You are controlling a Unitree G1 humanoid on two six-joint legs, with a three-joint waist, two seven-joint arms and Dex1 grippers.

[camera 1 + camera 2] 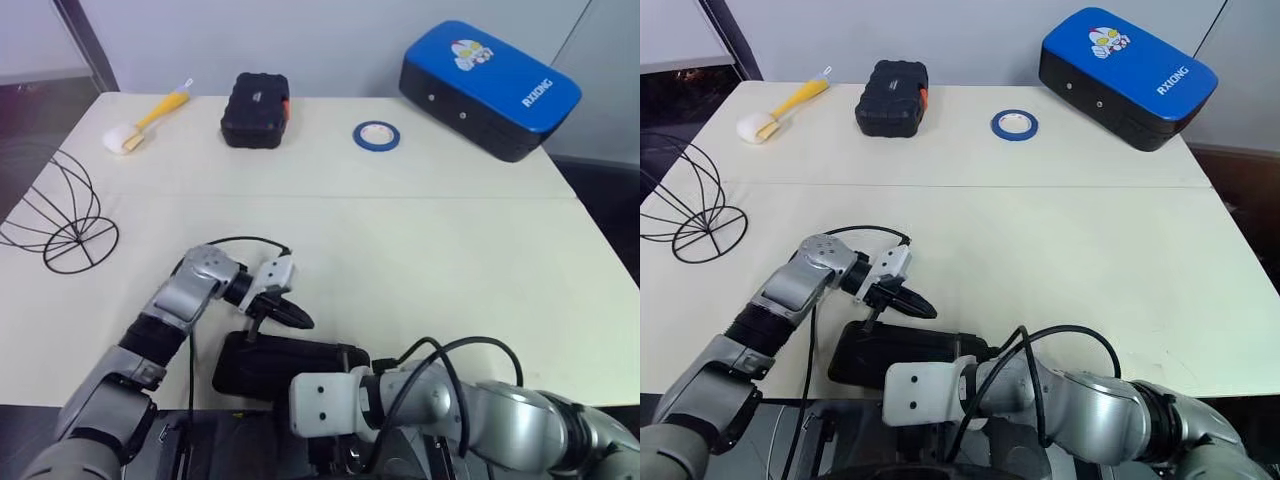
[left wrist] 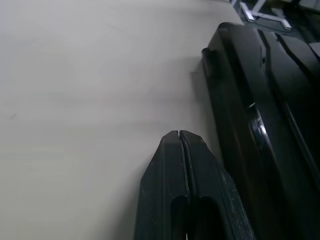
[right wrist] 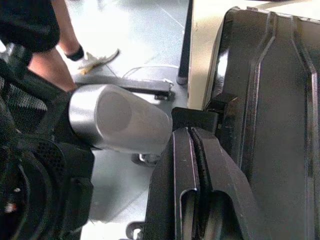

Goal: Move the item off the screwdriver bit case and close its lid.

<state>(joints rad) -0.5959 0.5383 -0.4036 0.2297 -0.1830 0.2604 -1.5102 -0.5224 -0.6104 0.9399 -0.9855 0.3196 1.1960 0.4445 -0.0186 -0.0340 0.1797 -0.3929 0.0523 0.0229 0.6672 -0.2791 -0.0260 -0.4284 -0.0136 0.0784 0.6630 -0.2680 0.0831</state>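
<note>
The flat black plastic screwdriver bit case (image 1: 285, 365) lies in the lower centre of the head view, at the near edge of the cream tabletop (image 1: 450, 250). Its ribbed lid looks folded down and nothing sits on it. What remains, by my judgement, is seating the lid fully. The left gripper (image 1: 300, 320) hovers at the case's far edge with its two black fingers pressed together and holding nothing, its tip just beside the middle of that edge. The right gripper (image 3: 190, 132) sits at the case's front side, where the table ends, with its fingers also pressed together and empty; whether it touches the wall I cannot tell. To finish well, push straight down on the lid near its free edge with the closed fingertips. Brace the case from the front so it does not slide off the table, since it lies so close to the edge. Along the top of the frame, well apart from the work, are:
- a yellow-handled brush with a white head (image 1: 150, 118)
- a smaller black hard case with an orange latch (image 1: 255, 110)
- a blue tape roll (image 1: 376, 135)
- a large blue box with a cartoon print (image 1: 488, 88)

A black wire frame (image 1: 60, 215) stands at the left edge. Below the table is grey floor (image 3: 130, 30), where a person's foot in a pale shoe (image 3: 97, 59) stands.
</note>
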